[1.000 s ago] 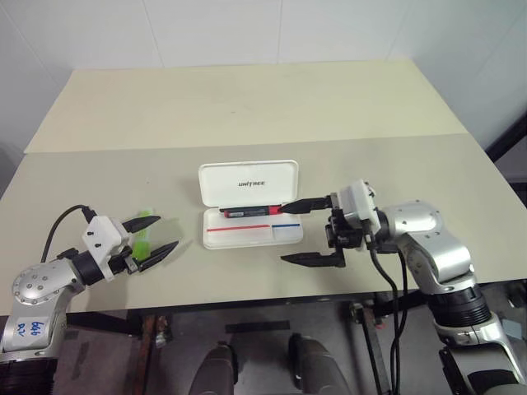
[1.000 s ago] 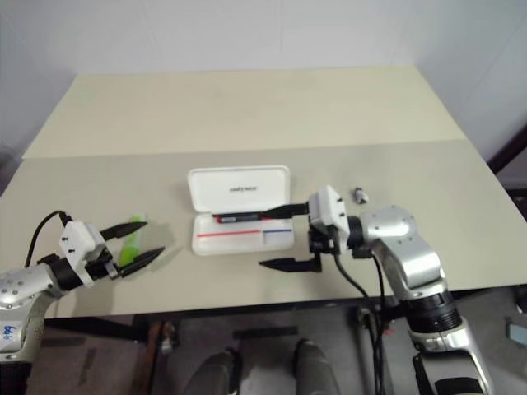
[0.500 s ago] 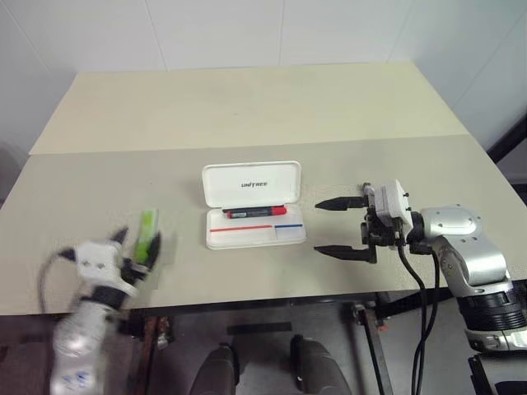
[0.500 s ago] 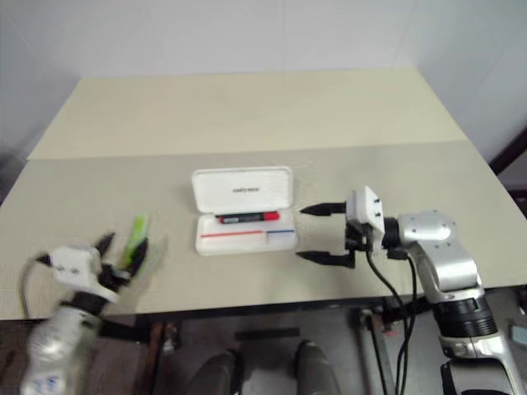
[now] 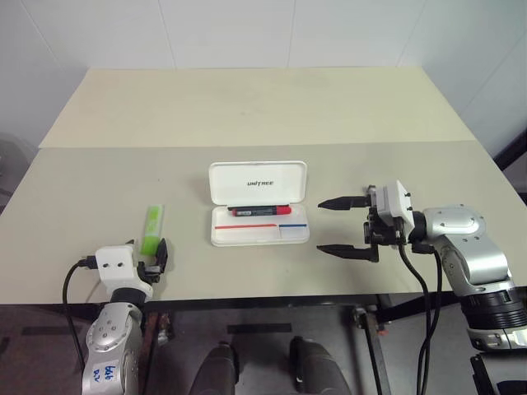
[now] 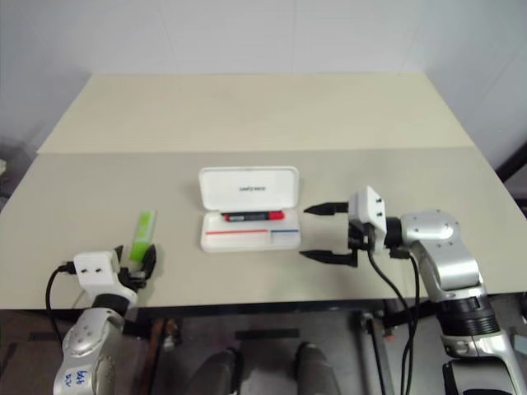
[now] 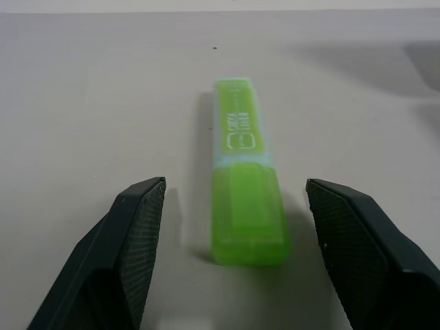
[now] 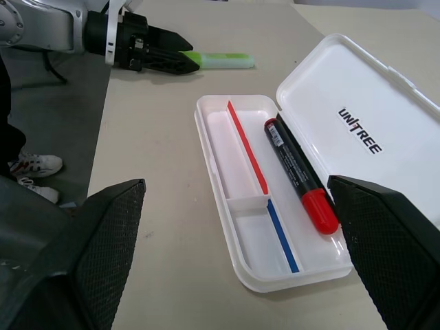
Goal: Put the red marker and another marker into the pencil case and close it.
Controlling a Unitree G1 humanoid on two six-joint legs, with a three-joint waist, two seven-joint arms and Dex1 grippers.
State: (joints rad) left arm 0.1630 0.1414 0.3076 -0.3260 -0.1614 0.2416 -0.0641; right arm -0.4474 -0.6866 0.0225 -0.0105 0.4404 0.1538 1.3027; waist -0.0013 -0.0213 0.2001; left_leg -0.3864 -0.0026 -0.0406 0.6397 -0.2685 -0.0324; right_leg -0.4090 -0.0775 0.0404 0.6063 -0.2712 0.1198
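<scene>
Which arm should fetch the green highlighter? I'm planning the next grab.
Left. Its open gripper already lies in line with the highlighter on the table; the right gripper sits beyond the pencil case.

Chunky light-green highlighter (image 7: 246, 180) lies flat on bare beige tabletop (image 5: 247, 107), open table on both flanks. White hinged plastic pencil case (image 5: 259, 213) open, raised lid walls far side. Slim red-and-black marker (image 8: 298, 174) fills tray's lid-side channel; front compartments free, approach unobstructed.
</scene>
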